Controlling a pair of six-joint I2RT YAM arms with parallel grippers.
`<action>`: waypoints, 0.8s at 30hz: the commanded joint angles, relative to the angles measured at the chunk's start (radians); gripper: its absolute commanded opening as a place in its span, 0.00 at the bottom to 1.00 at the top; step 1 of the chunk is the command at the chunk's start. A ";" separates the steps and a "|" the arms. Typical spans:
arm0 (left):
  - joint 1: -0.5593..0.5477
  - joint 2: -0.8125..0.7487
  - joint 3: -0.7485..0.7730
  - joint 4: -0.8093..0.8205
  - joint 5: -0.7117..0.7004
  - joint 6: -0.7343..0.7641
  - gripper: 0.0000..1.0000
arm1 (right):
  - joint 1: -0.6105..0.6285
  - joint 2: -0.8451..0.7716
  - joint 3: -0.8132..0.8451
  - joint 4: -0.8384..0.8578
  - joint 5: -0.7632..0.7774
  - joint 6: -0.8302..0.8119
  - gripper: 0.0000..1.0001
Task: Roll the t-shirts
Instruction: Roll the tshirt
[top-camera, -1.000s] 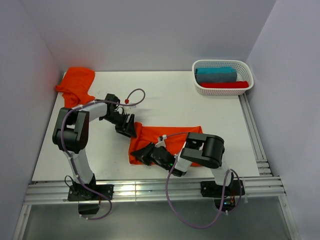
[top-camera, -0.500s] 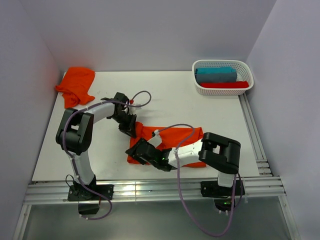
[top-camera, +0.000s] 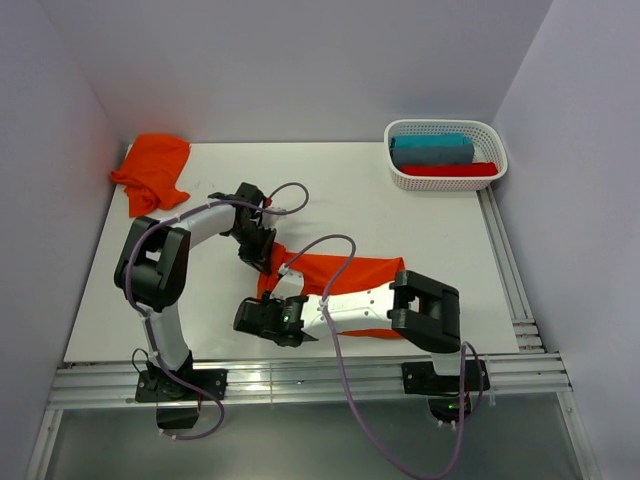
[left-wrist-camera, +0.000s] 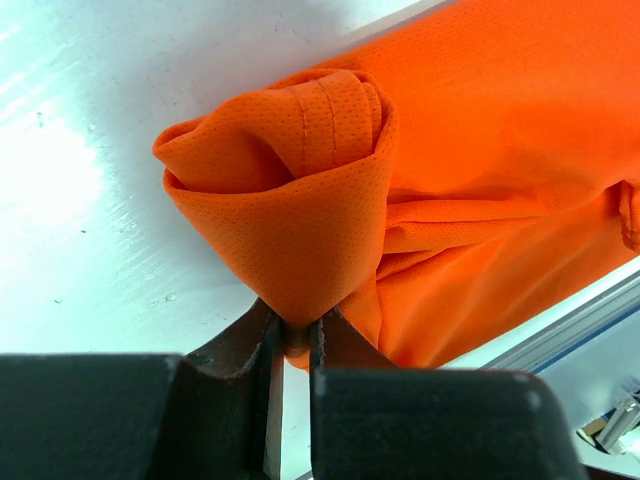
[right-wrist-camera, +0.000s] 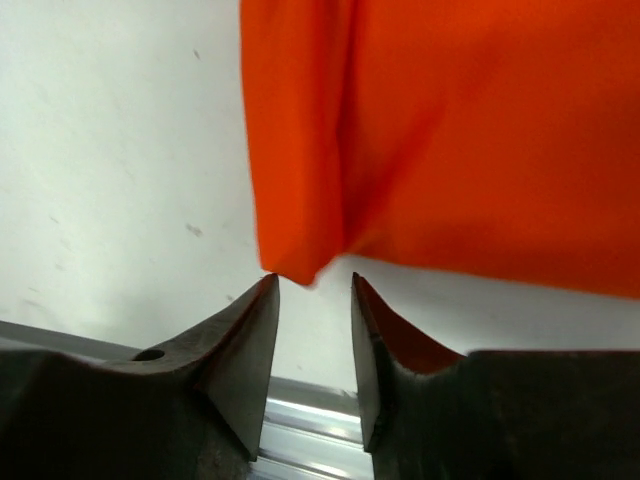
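Currently left end effector (left-wrist-camera: 297, 328) pinches t-shirt (left-wrist-camera: 480, 150) corner; right end effector (right-wrist-camera: 313, 288) parted.

Far right corner: white plastic lattice basket (top-camera: 440, 181), oval-ish, sits right by table edge. Inside, teal folded cloth (top-camera: 431, 150) toward back, red folded cloth (top-camera: 447, 169) toward front, a grey one between the two, both lying flat below rim. All on glossy white tabletop (top-camera: 340, 190), bit of glare, few small specks in wrist views. Silver aluminium rails (top-camera: 300, 380) along near edge, more down right side. Plain pale lavender walls (top-camera: 300, 70) on three sides.
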 joint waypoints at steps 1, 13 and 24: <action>-0.002 0.012 0.002 0.019 -0.155 0.030 0.07 | 0.030 0.001 0.066 -0.195 0.077 -0.008 0.43; -0.017 0.011 0.011 -0.001 -0.170 0.027 0.07 | -0.022 0.080 0.384 -0.407 0.296 -0.151 0.47; -0.036 0.020 0.031 -0.019 -0.181 0.015 0.08 | -0.114 0.244 0.483 -0.289 0.306 -0.318 0.44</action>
